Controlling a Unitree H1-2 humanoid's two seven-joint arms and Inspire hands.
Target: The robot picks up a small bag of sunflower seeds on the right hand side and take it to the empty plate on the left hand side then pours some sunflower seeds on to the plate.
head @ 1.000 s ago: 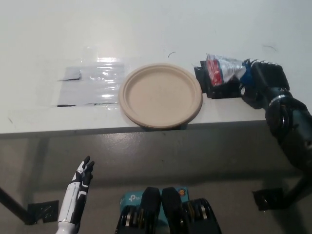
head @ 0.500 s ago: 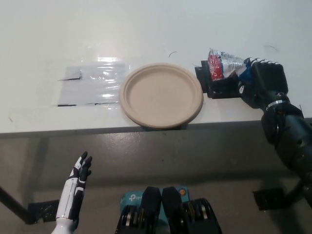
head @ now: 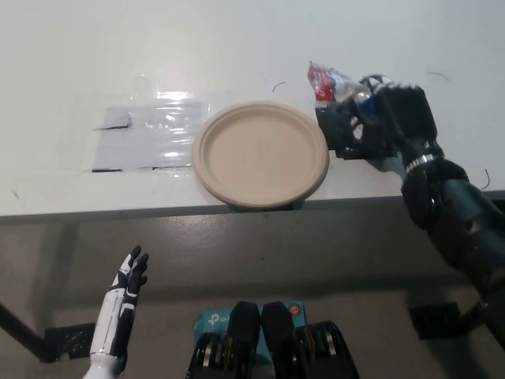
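Plate [head: 260,154]: matt beige paper pulp, smooth. Seed bag [head: 327,81]: glossy crinkled plastic. Clear film [head: 150,138] toward table's left edge: shiny. Table [head: 237,47]: smooth white, slight sheen.

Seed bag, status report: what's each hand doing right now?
Right hand shut on bag, right of plate. Left hand open, idle below table edge. Plate bare, nothing in the way.

Not much to read from my end. The teal box [head: 215,322] at the bottom edge has white lettering that looks like "tp-l", and the rest is cut off behind the body. The bag [head: 327,83] has red and white print, but it's too blurry to make out. Nothing legible on the plate [head: 261,154].
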